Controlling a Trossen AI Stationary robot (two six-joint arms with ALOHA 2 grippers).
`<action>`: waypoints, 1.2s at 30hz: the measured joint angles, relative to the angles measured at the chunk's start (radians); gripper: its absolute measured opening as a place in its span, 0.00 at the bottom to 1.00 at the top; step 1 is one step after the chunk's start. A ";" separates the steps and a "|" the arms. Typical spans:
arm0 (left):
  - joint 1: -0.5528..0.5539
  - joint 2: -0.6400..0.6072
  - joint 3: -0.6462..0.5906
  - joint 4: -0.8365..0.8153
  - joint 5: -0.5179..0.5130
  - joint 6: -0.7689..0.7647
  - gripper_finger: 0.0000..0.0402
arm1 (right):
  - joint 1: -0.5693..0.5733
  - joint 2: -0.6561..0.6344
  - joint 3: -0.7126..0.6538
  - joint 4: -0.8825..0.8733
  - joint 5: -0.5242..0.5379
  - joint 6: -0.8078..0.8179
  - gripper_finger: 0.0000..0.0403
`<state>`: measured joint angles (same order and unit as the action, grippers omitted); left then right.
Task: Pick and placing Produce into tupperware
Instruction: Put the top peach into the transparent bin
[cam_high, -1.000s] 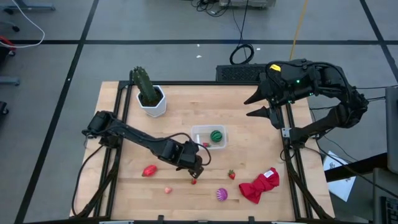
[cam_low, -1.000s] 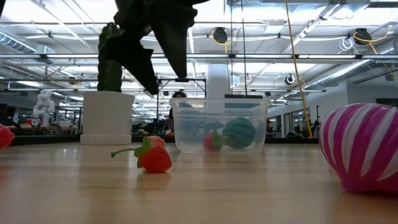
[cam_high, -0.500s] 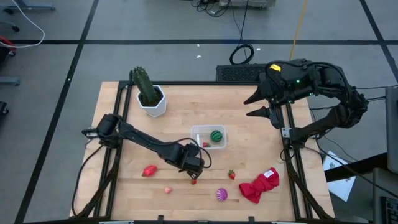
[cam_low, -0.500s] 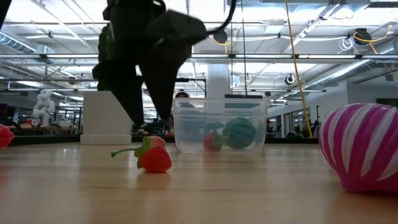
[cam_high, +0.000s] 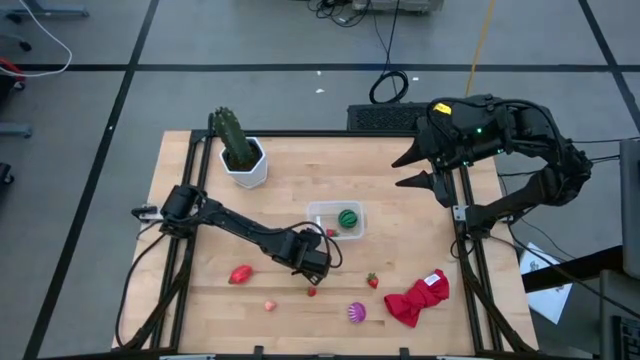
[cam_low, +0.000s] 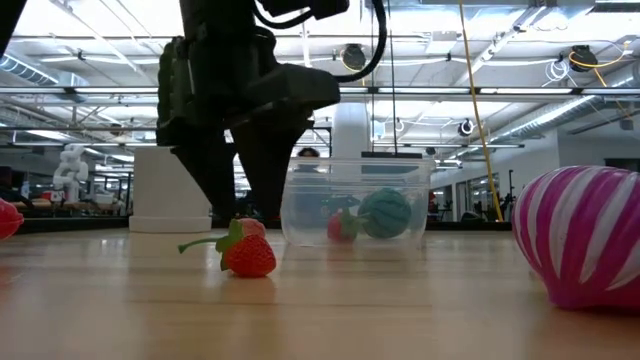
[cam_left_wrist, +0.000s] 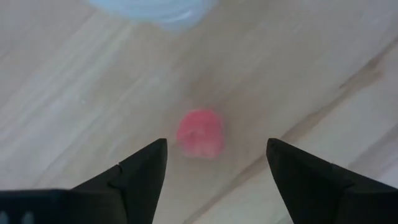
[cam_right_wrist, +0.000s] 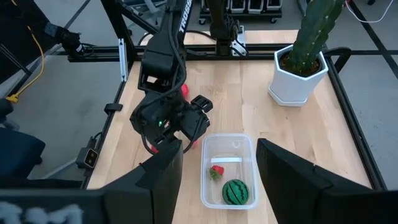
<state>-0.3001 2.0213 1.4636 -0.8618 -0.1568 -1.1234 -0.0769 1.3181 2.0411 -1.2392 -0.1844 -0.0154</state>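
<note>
The small red strawberry (cam_left_wrist: 199, 132) lies on the surface (cam_high: 420, 230) right under the left gripper (cam_left_wrist: 214, 163), between its partly open fingers, so it can be grabbed for the tupperware (cam_high: 335, 220) just beside.

The tabletop (cam_high: 400, 230) is light wood with a black frame around it. A white pot (cam_high: 246, 165) with a green cactus (cam_high: 231, 136) stands near the far left corner. A clear tub (cam_high: 336, 220) sits in the middle, with a green striped ball (cam_high: 348, 217) and a small strawberry (cam_high: 331, 232) inside. By the near edge lie a red pepper piece (cam_high: 240, 274), a pink bit (cam_high: 270, 305), a small red piece (cam_high: 312, 292), a strawberry (cam_high: 372, 281) and a purple striped piece (cam_high: 356, 313). A red cloth (cam_high: 416, 299) lies near the near right corner.
</note>
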 joint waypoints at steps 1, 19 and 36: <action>0.002 0.004 0.000 0.000 -0.001 -0.001 0.70 | 0.000 0.000 0.000 0.000 0.000 0.000 0.49; 0.034 0.041 0.000 0.047 -0.001 0.034 0.70 | 0.000 0.000 0.000 0.000 0.000 -0.024 0.49; 0.041 0.039 0.000 0.041 0.026 0.053 0.50 | 0.000 0.000 0.000 0.000 0.000 -0.049 0.49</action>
<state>-0.2592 2.0602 1.4635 -0.8204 -0.1310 -1.0705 -0.0765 1.3178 2.0411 -1.2392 -0.1844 -0.0640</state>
